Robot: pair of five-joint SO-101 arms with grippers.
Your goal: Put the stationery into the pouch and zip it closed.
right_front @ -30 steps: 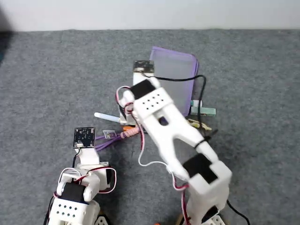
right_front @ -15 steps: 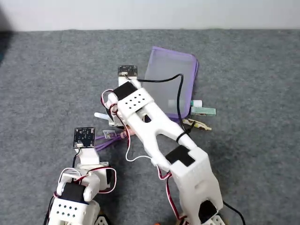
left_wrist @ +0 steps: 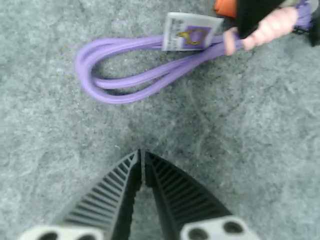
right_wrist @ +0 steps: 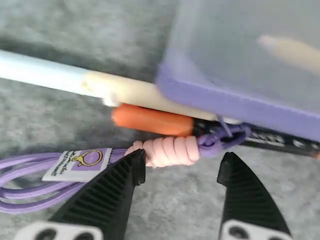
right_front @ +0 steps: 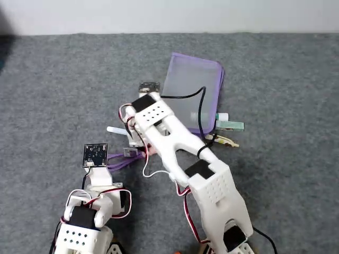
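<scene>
The purple pouch [right_front: 193, 95] lies flat toward the far side of the grey bench [right_front: 286, 79], and a pale stick shows through its translucent wall. Most of the stationery is outside it. A white and pale-blue pen [right_wrist: 60, 75] and an orange-tipped pen [right_wrist: 150, 120] lie against its near left corner, their ends slipping out of sight beneath the purple edge. I cannot tell whether that first pen sits in the mouth or under the pouch. A pale green piece [right_front: 230, 125] and a clip [right_front: 225, 141] lie just beside the near right corner.

The right gripper [right_wrist: 182, 165] is low over that left corner with its fingers spread, one on either side of the pink coil [right_wrist: 167, 150] that ties the purple cord [left_wrist: 125, 75] to the pouch. It likely straddles the coil to pinch it and steady or tug the pouch by its pull.

The left gripper [left_wrist: 141, 160] hangs nearer, above bare bench just short of the cord's loop and its tag [left_wrist: 192, 32]. Its fingers are pressed together and hold nothing, which probably keeps it out of the other arm's way.
</scene>
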